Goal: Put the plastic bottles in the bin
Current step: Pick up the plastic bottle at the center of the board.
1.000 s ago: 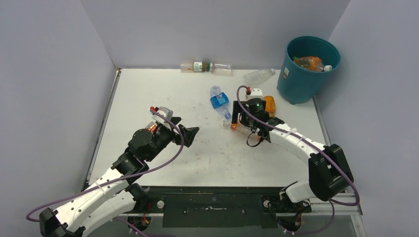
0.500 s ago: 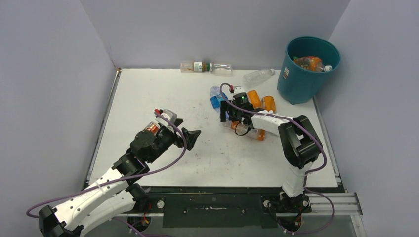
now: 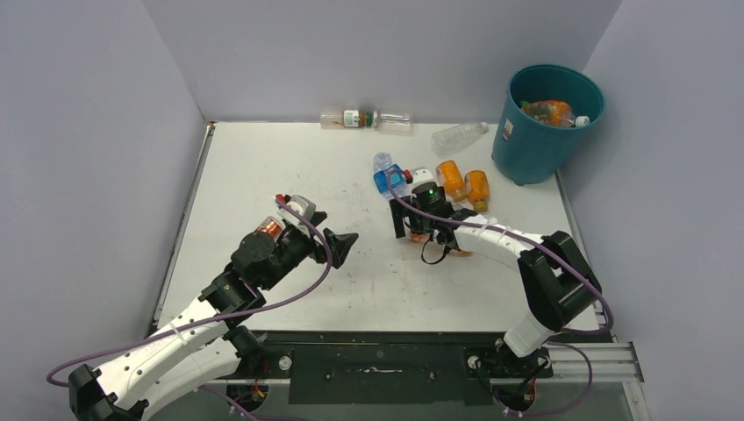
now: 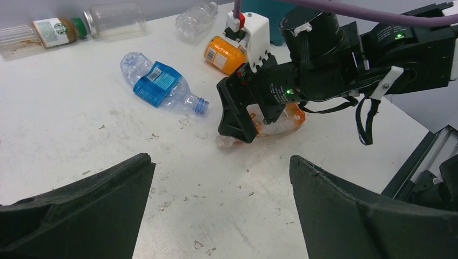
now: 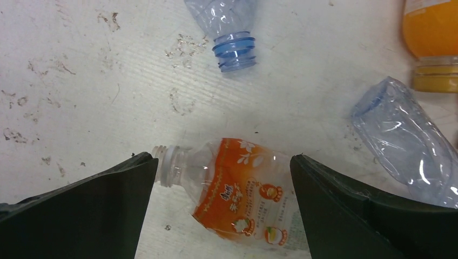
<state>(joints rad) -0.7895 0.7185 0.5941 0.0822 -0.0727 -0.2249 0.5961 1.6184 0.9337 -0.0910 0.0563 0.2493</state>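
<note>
Closest to me, the left gripper (image 3: pixel 340 243) hangs wide open over the table (image 3: pixel 263 167), holding nothing. Past it the right gripper (image 5: pixel 222 159) is spread wide too, empty, hovering over an orange-labelled bottle (image 5: pixel 243 194) lying on its side. The neck seems to point at one finger, so I'd twist the wrist and pinch across the belly. The bin (image 3: pixel 535 145) is far right, by the back wall.
</note>
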